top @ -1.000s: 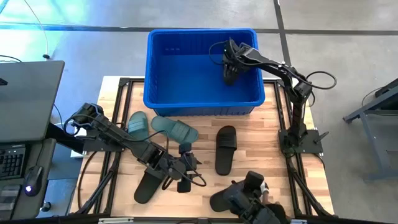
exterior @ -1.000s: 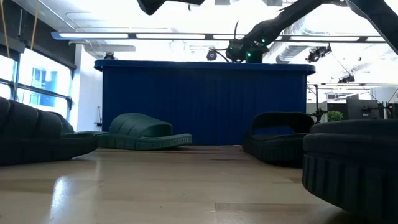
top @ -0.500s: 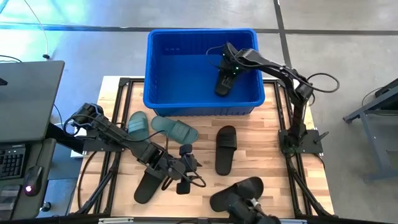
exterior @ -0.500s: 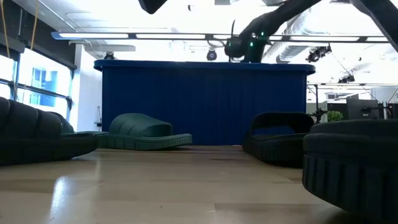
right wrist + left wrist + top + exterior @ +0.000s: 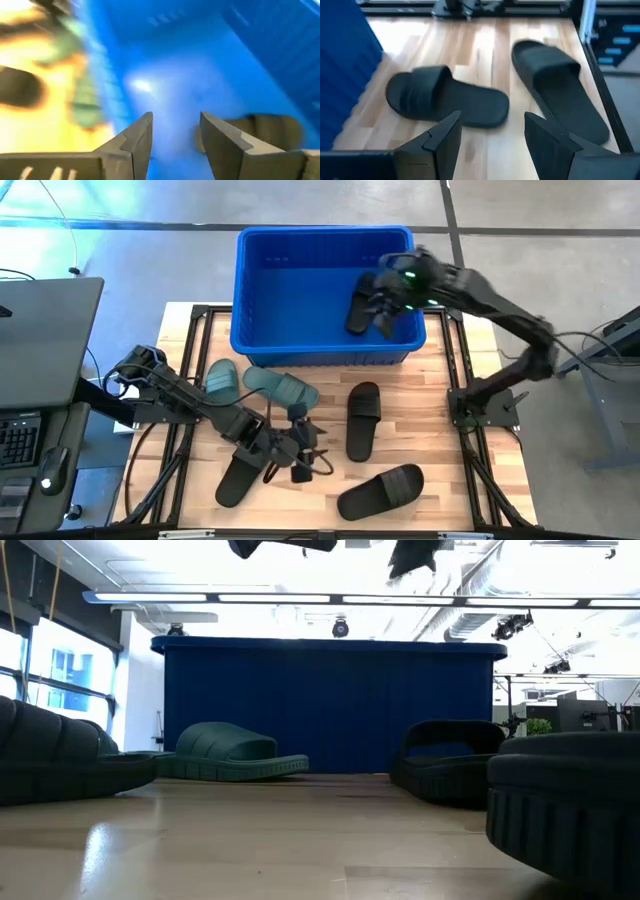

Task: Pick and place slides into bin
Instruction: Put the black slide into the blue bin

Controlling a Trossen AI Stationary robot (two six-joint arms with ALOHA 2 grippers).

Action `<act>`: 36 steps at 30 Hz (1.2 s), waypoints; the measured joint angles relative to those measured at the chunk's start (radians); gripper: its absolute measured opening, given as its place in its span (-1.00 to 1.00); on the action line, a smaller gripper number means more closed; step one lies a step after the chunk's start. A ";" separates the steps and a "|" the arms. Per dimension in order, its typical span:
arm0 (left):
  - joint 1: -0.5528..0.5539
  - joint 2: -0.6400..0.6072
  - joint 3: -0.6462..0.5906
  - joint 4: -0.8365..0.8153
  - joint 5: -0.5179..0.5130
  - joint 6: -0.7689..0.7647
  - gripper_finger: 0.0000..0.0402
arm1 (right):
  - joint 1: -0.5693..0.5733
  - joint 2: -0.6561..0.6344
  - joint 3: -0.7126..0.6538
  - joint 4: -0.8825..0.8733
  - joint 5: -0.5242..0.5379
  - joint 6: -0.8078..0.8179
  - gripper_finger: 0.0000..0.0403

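Note:
The blue bin [image 5: 300, 290] stands at the table's far edge. One black slide [image 5: 358, 311] lies on its floor by the right wall, blurred in the right wrist view [image 5: 270, 131]. My right gripper [image 5: 381, 308] hovers open above it, touching nothing [image 5: 175, 131]. My left gripper [image 5: 304, 454] is open above the table's near middle [image 5: 492, 134]. Ahead of it two black slides [image 5: 445, 97] [image 5: 560, 105] lie flat on their soles. Two green slides [image 5: 222, 380] [image 5: 283, 389] lie before the bin, and another black slide [image 5: 237, 478] under my left arm.
The bin's near wall [image 5: 320, 705] rises behind a green slide [image 5: 230, 752] and a black slide [image 5: 445, 760]. A desk with a keyboard [image 5: 20, 442] stands left of the table. Bare wood shows between the slides near the right edge [image 5: 420, 420].
My right gripper has let go of the black slide in the bin, then risen and swung toward the bin's right near corner. The slide, held upright a second ago, now lies on the bin floor. My left gripper has kept its place.

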 joint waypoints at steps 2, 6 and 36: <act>0.028 0.022 0.001 0.067 0.022 0.015 0.00 | 0.048 -0.073 0.000 -0.006 -0.055 0.075 -0.24; 0.084 0.099 0.003 0.220 0.074 0.139 0.00 | 0.154 -0.197 0.000 -0.006 -0.114 0.192 -0.26; 0.251 0.537 0.274 0.072 -0.185 0.286 -0.71 | 0.429 -0.317 -0.001 -0.202 0.166 0.283 -0.27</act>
